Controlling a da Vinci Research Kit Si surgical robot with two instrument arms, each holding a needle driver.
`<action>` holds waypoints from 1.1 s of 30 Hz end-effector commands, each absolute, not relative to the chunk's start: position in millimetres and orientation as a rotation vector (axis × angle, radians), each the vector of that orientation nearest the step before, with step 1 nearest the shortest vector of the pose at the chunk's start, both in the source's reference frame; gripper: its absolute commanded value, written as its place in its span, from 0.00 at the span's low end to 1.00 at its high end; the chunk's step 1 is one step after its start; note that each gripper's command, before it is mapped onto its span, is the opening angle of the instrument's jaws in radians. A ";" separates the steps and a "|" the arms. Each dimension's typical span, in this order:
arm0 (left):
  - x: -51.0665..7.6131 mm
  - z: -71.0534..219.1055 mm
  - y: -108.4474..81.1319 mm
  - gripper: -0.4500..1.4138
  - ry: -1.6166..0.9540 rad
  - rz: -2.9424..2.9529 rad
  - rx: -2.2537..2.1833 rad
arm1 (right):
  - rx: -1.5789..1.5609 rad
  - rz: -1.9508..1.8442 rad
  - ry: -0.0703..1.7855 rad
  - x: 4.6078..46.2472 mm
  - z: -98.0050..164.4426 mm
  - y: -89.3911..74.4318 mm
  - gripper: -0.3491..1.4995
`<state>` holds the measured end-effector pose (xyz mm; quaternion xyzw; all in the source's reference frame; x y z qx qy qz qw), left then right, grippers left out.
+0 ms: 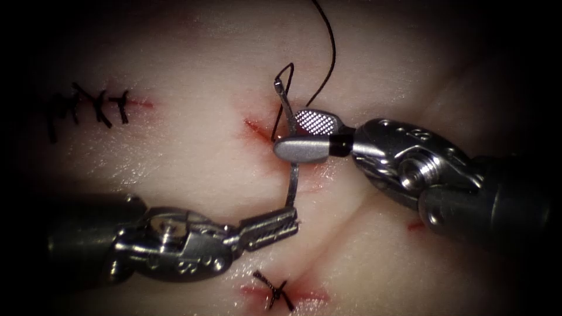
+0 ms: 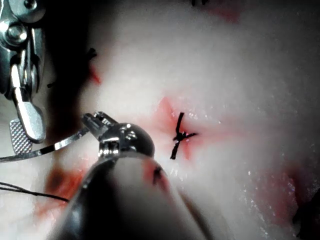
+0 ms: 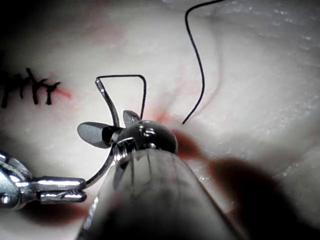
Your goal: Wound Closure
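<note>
Left end effector (image 1: 275, 225): clamped on the curved needle (image 1: 291, 175) near its pointed end, below the cut (image 1: 257, 130) in the endoscope view. Same grip visible in the left wrist view (image 2: 97, 121), needle (image 2: 55, 146) running off sideways from the tips.

Right end effector (image 1: 307, 136): apart, straddling the needle at mid-curve, holding nothing. Upper jaw showing its cross-hatched face, lower jaw lying flat across the needle shaft. Confirmed in the right wrist view (image 3: 112, 129): jaws spread either side of the needle (image 3: 109, 107).

Needle: clear of the tissue (image 1: 193, 52) along the visible length, standing roughly upright over the cut, swaged end up top. Cannot tell whether the tip inside the left jaws touches tissue.

Thread (image 1: 328, 52): black, looping off the swaged end, dropping into the cut, a second strand arcing away upward. Slack in both runs.

Handling, as judgement: needle stiff, smooth, light, likely to swivel in the jaws if held on the curve's flank. Best hold on the flattened body back from the tip, jaws square across it. Thread limp, easy to snag. Tissue soft, wet with red fluid (image 1: 310, 172), tearing risk near the cut edge.

Further out: finished stitch (image 1: 275, 289) below, a row of stitches (image 1: 88, 108) far left.
</note>
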<state>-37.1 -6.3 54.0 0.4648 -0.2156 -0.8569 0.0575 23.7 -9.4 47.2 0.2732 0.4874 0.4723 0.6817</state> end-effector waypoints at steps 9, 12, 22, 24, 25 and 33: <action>-37.7 54.2 -6.3 0.00 -0.659 -2.573 1.375 | 0.619 1.034 1.063 24.7 47.8 -9.1 0.76; -37.8 54.2 -6.4 0.00 -0.671 -2.557 1.356 | 0.622 1.024 1.048 24.9 48.0 -8.9 0.74; -38.0 54.2 -6.3 0.00 -0.678 -2.548 1.338 | 0.623 1.011 1.027 25.0 49.1 -8.8 0.64; -38.1 54.2 -6.3 0.00 -0.677 -2.544 1.332 | 0.623 1.011 1.025 25.2 49.1 -8.8 0.62; -38.1 54.2 -6.3 0.00 -0.677 -2.545 1.332 | 0.623 1.012 1.024 25.2 49.0 -8.8 0.60; -38.1 54.2 -6.4 0.00 -0.676 -2.536 1.319 | 0.616 1.014 1.018 25.9 49.1 -8.6 0.58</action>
